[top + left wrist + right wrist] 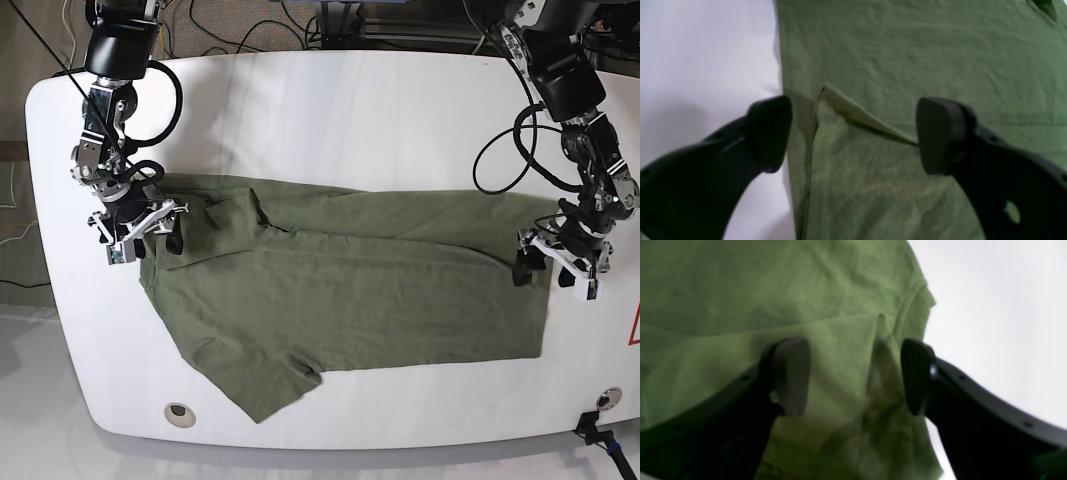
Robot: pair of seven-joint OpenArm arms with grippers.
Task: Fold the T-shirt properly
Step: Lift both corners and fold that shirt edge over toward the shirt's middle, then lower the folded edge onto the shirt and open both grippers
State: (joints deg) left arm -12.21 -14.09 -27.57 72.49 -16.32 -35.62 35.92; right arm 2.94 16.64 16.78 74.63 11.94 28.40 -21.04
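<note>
currently the t-shirt lies spread across the white table, one long edge already folded inward, collar end toward the right gripper, hem end toward the left gripper. left gripper: jaws spread wide, straddling the hem edge where a small fold of fabric stands up; nothing pinched. right gripper: jaws also spread, hovering over bunched cloth near the shoulder, gripping nothing.
</note>
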